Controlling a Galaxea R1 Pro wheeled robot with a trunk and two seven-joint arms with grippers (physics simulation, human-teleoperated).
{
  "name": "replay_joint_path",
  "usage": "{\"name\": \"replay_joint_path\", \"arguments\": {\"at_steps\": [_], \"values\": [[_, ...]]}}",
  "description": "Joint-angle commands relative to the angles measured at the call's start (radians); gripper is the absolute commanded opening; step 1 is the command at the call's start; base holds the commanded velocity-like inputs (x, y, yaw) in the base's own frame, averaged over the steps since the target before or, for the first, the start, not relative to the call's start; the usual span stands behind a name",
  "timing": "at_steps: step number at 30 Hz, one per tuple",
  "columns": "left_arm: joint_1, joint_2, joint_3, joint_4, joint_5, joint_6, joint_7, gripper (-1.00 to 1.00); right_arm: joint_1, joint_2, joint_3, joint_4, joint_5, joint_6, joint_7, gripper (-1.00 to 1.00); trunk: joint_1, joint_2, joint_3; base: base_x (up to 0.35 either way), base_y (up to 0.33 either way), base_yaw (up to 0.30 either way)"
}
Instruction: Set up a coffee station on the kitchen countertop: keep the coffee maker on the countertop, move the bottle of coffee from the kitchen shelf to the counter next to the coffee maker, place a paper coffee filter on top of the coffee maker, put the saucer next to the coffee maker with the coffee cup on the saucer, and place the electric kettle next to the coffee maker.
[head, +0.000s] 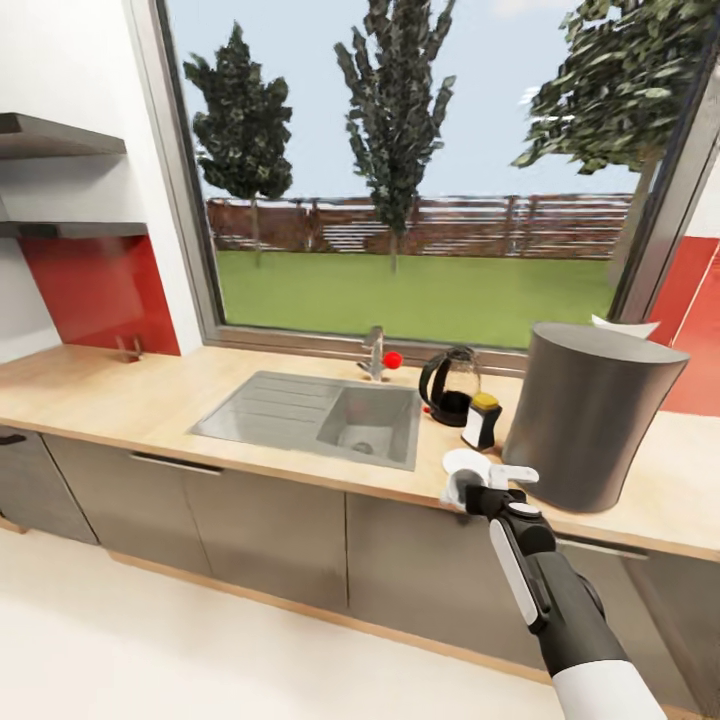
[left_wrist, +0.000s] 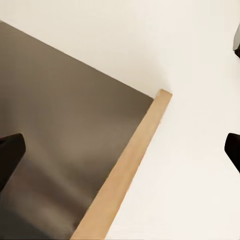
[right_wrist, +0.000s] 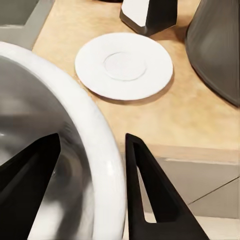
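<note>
The big grey coffee maker (head: 590, 415) stands on the wooden countertop (head: 120, 395), with a white paper filter (head: 625, 326) peeking over its top. Left of it are the yellow-lidded coffee bottle (head: 483, 420) and the black-handled kettle (head: 447, 388). A white saucer (right_wrist: 124, 66) lies bare near the counter's front edge. My right gripper (right_wrist: 92, 140) is shut on the white coffee cup (right_wrist: 75, 100), one finger inside the rim and one outside, holding it just in front of and above the saucer (head: 466, 462). My left gripper (left_wrist: 120, 150) is open, down by the cabinets.
A steel sink (head: 320, 415) with a tap (head: 374, 352) takes up the counter's middle, under a large window. Two shelves (head: 70, 228) hang at the left wall. Grey cabinet fronts (left_wrist: 65, 130) and a wooden plinth (left_wrist: 125, 170) run below the counter, above a pale floor.
</note>
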Motion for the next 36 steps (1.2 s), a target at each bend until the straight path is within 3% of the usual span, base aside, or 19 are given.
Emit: {"name": "replay_joint_path", "arguments": {"at_steps": [1,12,14,19,36], "values": [[0.0,0.0,0.006,-0.001,0.004,-0.005,0.0,1.0,-0.001,0.0,0.002,-0.001,-0.01,0.003,-0.009,-1.0,0.001,-0.001,-0.002,0.24,0.25,-0.293],[0.0,0.0,0.008,0.001,0.004,-0.005,0.0,1.0,-0.001,0.001,0.001,0.0,-0.01,0.003,-0.011,-1.0,0.001,-0.001,-0.002,0.188,0.247,-0.257],[0.0,0.001,0.008,0.001,0.003,-0.005,0.0,1.0,-0.001,0.002,-0.001,0.0,-0.011,0.009,-0.011,-1.0,0.001,-0.001,-0.002,0.066,0.152,-0.038],[0.0,0.001,0.008,0.001,0.003,-0.004,-0.003,1.0,-0.001,0.005,-0.004,-0.002,-0.012,0.115,-0.014,-1.0,0.001,-0.001,-0.002,0.042,0.038,-0.005],[0.0,0.0,0.008,0.001,0.003,-0.004,-0.002,1.0,-0.001,0.003,-0.011,-0.002,-0.014,0.126,-0.011,-1.0,0.001,-0.001,-0.002,0.267,0.06,-0.001]]}}
